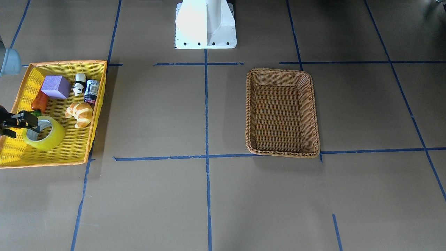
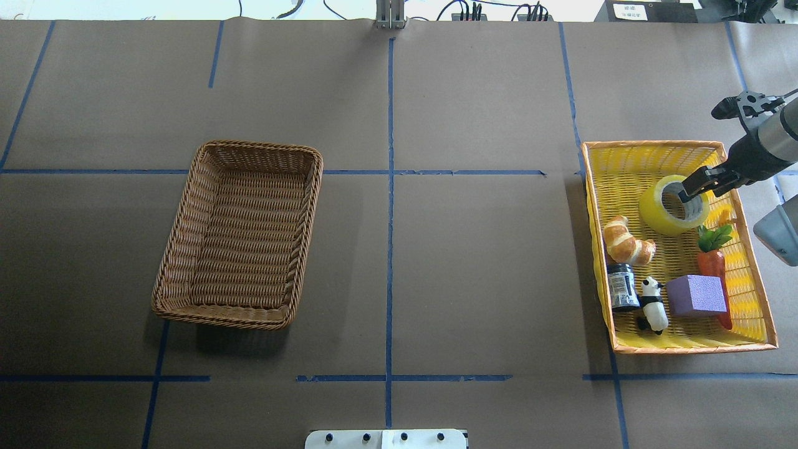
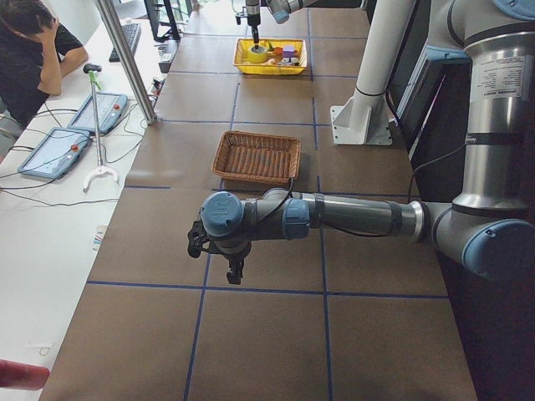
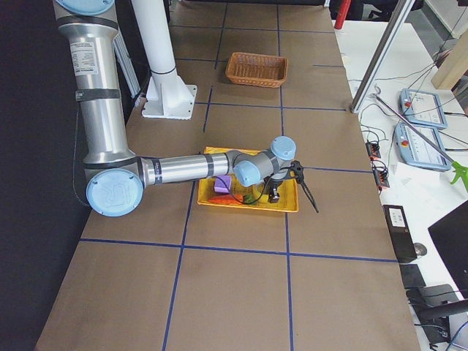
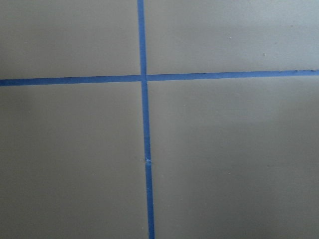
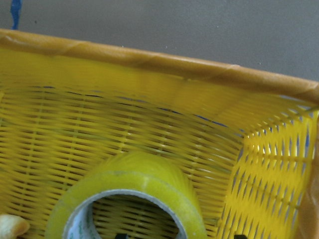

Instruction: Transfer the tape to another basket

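- Tape point(image 2: 654, 217) sits in the upper part of the yellow tray point(image 2: 648, 145), at the right edge of the overhead view. It lies flat, with its hole facing up.
- The wicker basket point(image 2: 240, 144) is well apart from it, left of centre in that view, with nothing in it.
- The right gripper point(image 2: 691, 190) comes in from the right edge and dips into the roll. In the right wrist view one dark fingertip shows inside the hole and the other outside the yellow wall, at the bottom edge. The jaws are spread and straddle the wall; I see no pinch yet.
- The left gripper point(image 3: 234, 278) hangs over bare table point(image 3: 267, 334) near the bottom of the left side view. Whether its jaws are apart or together I cannot tell.
- The step in hand looks like taking hold of the roll. The task itself is barely begun.
- To do it well:
  - Sink the fingers deep enough that the pads meet the wall's full height, not just its top rim.
  - Close squarely across the wall; a skewed grip could let the roll swing or slip.
  - Lift straight up until the roll clears the tray's raised rim, then travel.
- The croissant point(image 2: 626, 242) and the carrot point(image 2: 711, 262) lie just below the roll. A sideways drag could knock them or catch the tray.
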Robot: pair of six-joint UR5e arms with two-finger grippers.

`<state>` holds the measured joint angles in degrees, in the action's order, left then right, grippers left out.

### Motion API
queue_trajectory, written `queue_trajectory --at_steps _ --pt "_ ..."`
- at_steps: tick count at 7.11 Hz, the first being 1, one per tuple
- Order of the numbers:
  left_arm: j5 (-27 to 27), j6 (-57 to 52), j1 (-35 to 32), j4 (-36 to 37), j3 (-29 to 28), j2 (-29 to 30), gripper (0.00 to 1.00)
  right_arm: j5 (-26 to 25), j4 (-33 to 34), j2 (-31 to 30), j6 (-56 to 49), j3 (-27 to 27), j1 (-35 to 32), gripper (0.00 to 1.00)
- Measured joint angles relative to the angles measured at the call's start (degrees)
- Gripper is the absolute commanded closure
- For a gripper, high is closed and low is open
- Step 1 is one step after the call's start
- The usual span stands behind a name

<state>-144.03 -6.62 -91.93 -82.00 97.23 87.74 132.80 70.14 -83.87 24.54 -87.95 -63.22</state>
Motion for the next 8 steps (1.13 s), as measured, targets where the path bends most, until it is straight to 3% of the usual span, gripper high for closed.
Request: queue_trajectory --at_steps 2,4,8 --pt "-0.37 0.03 0.0 0.0 0.01 0.14 0.0 -0.08 -0.02 0.02 -0.02 0.5 0.56 0.66" --pt "-0.45 0.06 0.0 0.02 0.32 0.18 0.0 -0.91 -0.02 0.03 -0.06 0.63 1.16 0.98" --pt "-1.1 4.4 0.06 -0.03 2.1 0.83 0.0 -0.59 0.03 1.63 0.5 -2.01 0.91 1.0"
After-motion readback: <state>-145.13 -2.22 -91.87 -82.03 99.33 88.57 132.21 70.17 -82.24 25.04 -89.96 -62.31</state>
